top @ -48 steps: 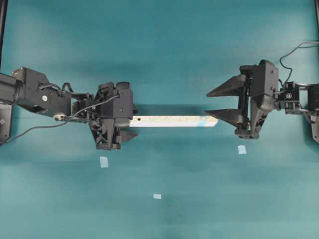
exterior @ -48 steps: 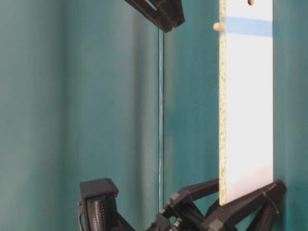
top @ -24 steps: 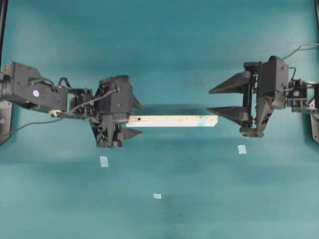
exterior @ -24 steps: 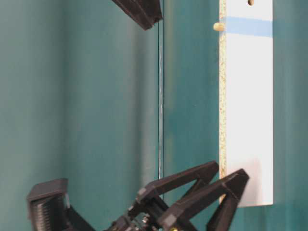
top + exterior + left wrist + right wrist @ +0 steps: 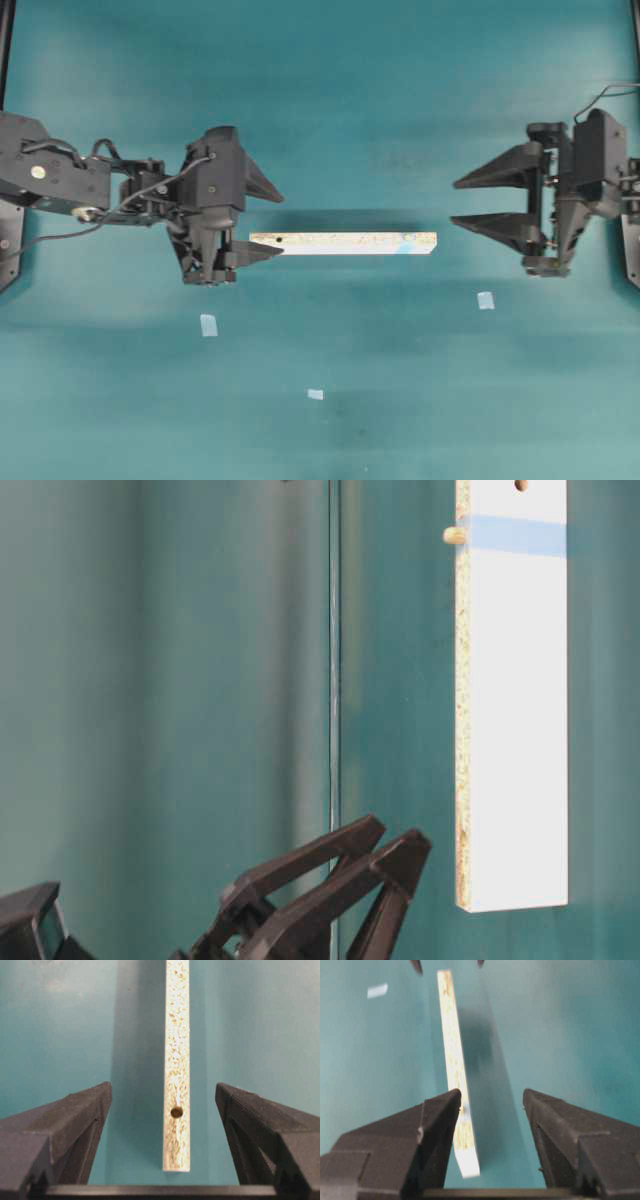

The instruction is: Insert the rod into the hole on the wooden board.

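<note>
The wooden board (image 5: 343, 243) rests on the teal table with its speckled face up, and neither gripper touches it. In the table-level view the rod (image 5: 454, 535) sticks out of the speckled face at the blue mark (image 5: 408, 240), where it fills the hole. The unmarked hole (image 5: 176, 1112) is near the board's (image 5: 176, 1035) left end. My left gripper (image 5: 281, 225) is open above that end, a finger on each side (image 5: 164, 1089). My right gripper (image 5: 454, 203) is open and stands clear of the other end (image 5: 491, 1094), with the board (image 5: 451, 1035) running ahead of it.
Three pale-blue tape squares lie on the table nearer the front: one at the left (image 5: 208, 324), one in the middle (image 5: 315, 394), one at the right (image 5: 485, 300). Black arm mounts stand at both side edges.
Both arms have pulled away from the board. The left gripper rose above the board's end, and the right gripper drew back to the right. The board and rod stayed put.
</note>
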{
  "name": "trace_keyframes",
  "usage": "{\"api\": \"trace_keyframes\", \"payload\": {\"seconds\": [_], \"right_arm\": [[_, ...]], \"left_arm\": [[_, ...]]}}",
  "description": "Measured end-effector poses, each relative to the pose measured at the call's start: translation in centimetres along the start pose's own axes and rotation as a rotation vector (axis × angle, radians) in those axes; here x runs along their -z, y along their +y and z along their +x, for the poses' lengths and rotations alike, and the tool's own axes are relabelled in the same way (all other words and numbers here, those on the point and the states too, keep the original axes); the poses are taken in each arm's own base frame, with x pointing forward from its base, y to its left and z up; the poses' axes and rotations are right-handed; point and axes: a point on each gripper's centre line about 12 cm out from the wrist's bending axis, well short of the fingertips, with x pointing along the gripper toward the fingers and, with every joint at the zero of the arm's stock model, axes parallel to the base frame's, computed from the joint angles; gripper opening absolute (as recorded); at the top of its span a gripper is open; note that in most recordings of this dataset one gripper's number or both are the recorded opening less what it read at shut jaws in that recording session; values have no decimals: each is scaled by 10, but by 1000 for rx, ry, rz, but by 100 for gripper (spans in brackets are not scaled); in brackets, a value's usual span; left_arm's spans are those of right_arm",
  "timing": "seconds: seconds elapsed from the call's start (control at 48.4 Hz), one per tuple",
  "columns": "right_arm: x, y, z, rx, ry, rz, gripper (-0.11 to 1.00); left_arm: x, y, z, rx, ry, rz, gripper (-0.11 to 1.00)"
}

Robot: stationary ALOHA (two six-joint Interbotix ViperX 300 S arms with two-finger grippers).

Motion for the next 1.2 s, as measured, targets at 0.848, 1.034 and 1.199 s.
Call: {"api": "trace_keyframes", "payload": {"seconds": [0.848,1.034,1.199], "right_arm": [[29,-6,-28,31,205,8,64],[41,-9,-23,49,267,5,64],[47,-11,-19,59,298,2,64]], "left_arm": [[24,1,-28,-5,-35,-1,89],[30,1,-28,-5,-20,-1,89],[32,1,-28,-6,-15,-2,89]]}}
